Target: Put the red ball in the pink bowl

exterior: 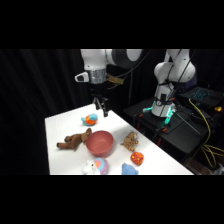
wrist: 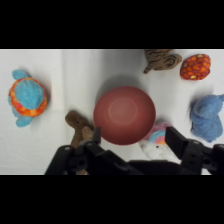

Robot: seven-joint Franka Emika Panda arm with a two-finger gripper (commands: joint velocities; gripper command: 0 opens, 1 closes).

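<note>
1. On the white table (exterior: 60, 125), seen from the side and read left to right, a brown plush (exterior: 74, 140) is shown touching the pink bowl (exterior: 99, 143); a tan striped toy (exterior: 130, 141) lies just beside the bowl's right.
2. Further right, near the table's front edge, the red ball (exterior: 137, 158) is found, apart from the bowl and with nothing gripping it.
3. An orange-and-blue toy (exterior: 90, 119) sits behind the bowl, below the gripper (exterior: 101, 109).
4. In the wrist view the bowl (wrist: 124, 115) is seen empty, with the ball (wrist: 195, 66) at upper right.
5. The jaws are spread wide with nothing held.
6. The step in hand is judged to be the reach for the ball. It is best done by centring the open fingers over the ball, clear of the striped toy and the blue plush (exterior: 130, 169), before any descent is made.
7. The arm is shown reaching from the upper right, the gripper hanging roughly vertical above the table's far side, well off the surface.
</note>
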